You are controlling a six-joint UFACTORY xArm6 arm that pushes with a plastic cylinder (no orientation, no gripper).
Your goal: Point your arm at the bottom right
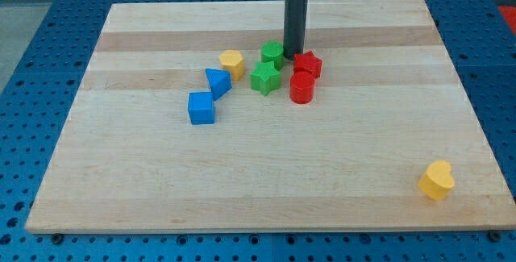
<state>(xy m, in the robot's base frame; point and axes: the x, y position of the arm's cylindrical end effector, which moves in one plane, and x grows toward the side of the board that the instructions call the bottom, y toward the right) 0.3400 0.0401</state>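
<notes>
My tip rests on the wooden board in its upper middle, between the green cylinder on its left and the red star block on its right, close to both. Below them lie a green star block and a red cylinder. A yellow hexagonal block, a blue triangular block and a blue cube lie further left. A yellow heart block lies alone near the board's bottom right corner, far from my tip.
The board lies on a blue perforated table that shows on all sides. The rod rises from the tip to the view's top edge.
</notes>
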